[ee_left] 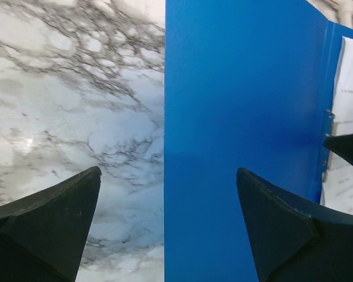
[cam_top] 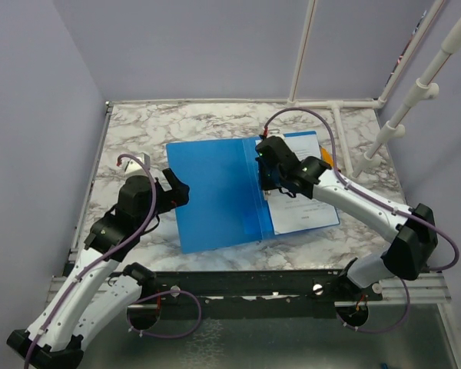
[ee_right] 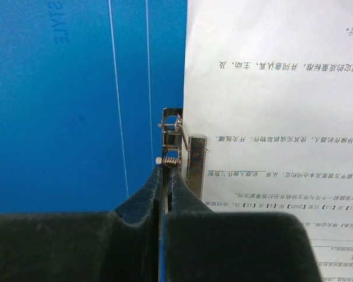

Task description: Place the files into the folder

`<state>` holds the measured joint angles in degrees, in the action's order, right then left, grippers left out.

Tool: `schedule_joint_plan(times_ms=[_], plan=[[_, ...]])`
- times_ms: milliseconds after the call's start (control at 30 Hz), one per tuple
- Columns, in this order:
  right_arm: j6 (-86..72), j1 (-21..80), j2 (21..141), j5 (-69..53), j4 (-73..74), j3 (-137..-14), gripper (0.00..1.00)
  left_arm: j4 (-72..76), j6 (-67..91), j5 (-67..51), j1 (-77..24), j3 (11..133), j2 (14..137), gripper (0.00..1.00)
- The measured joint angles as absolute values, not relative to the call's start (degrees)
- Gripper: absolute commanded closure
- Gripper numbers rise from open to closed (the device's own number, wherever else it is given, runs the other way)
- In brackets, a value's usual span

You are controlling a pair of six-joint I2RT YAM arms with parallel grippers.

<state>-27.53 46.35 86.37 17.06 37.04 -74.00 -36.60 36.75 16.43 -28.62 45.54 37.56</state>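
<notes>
Folder point(cam_top: 215, 192) open flat on counter point(cam_top: 138, 138). Files point(cam_top: 307, 217) on folder's right half, long side along spine. Right gripper point(ee_right: 166, 170) nearer files: jaws closed, tips at metal clip point(ee_right: 179, 147). Left gripper point(ee_left: 167, 170) at folder's left edge: jaws wide open, empty.

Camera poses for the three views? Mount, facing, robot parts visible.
Top external: above and behind the bases, looking down on table, open folder, files; left arm and right arm show.
Left wrist: looks down over folder's left edge; open left fingers show.
Right wrist: looks down at the metal clip at the files' edge; shut right fingers show.
Shared: both wrist views show folder and files.
</notes>
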Motion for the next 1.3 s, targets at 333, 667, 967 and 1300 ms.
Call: schedule_joint_plan(times_ms=[333,667,967,1300], plan=[[-27.6,46.3,79.9,15.4,37.6,-70.8,1.0,-35.8,43.7,2.0,-28.6,44.6,34.9,0.23],[-27.6,46.3,77.9,15.4,38.3,-69.3,1.0,-35.5,48.6,-6.3,-28.6,44.5,31.9,0.92],[-28.4,46.3,78.1,15.3,37.9,-67.5,0.99,-34.8,49.6,-8.9,-28.6,44.6,33.0,1.0],[-30.4,46.3,85.2,10.7,33.7,-66.3,0.96,-38.6,46.1,-8.1,-28.6,47.3,35.2,1.0]])
